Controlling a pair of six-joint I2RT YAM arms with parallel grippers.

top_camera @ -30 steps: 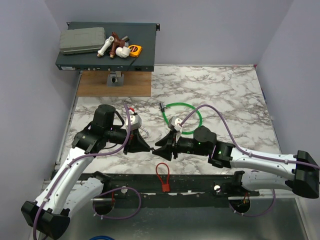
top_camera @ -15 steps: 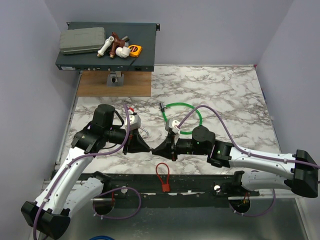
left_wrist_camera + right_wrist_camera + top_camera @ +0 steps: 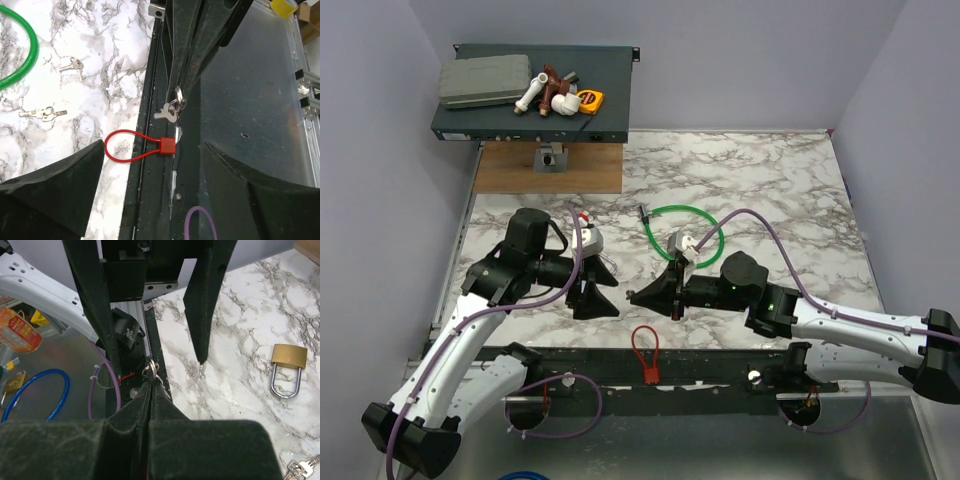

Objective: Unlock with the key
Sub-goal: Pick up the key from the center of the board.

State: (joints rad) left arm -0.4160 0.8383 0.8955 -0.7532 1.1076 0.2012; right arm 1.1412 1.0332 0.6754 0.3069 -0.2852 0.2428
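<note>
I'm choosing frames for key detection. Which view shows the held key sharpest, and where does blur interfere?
Left wrist: the key is sharp, evenly lit; the left gripper soft-edged near the lens. Right wrist: key tiny, the right gripper dark, unfocused. Top external: even light, key too small.

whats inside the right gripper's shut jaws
The key, dangling from the tips of the right gripper; whatever part sits between its pads is hidden.

A robotics lab is suggested: a marble-patterned table is enclosed by plain lilac walls, a parts-laden rack unit set beyond the left pincer.
</note>
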